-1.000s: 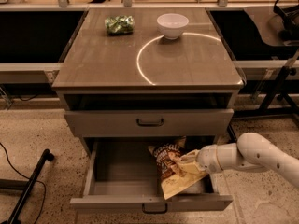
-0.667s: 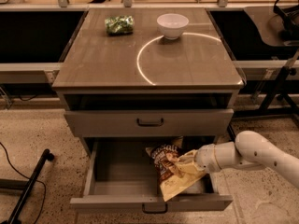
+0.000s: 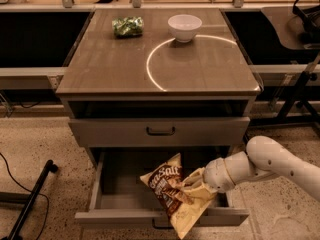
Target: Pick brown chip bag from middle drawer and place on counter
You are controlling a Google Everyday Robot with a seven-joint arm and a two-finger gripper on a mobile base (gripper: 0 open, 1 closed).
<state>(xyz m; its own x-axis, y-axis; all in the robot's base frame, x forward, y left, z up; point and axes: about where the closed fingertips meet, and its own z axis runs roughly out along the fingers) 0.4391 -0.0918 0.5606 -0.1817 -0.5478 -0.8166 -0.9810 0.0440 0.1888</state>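
The tool [image 3: 196, 185] sits at the end of the white arm [image 3: 280, 161] reaching in from 3 o'clock, low over the open middle drawer [image 3: 120, 216]. It is clamped on the right edge of the brown chip bag [image 3: 167, 191], which lies directly at its 9 o'clock, tilted, with its top corner toward 12 and its cream end hanging toward 6, across the drawer's front.

I count one chip bag, one green packet [image 3: 127, 26] at the counter's [image 3: 115, 69] 11 o'clock, and one white bowl [image 3: 184, 27] near 12, touching the bright curved line [image 3: 150, 71]. One closed upper drawer [image 3: 110, 131] sits above the open one.

The tool's fingers blend into the crumpled bag. The bag covers the right part of the middle drawer's handle, and I cannot tell whether it touches the drawer.
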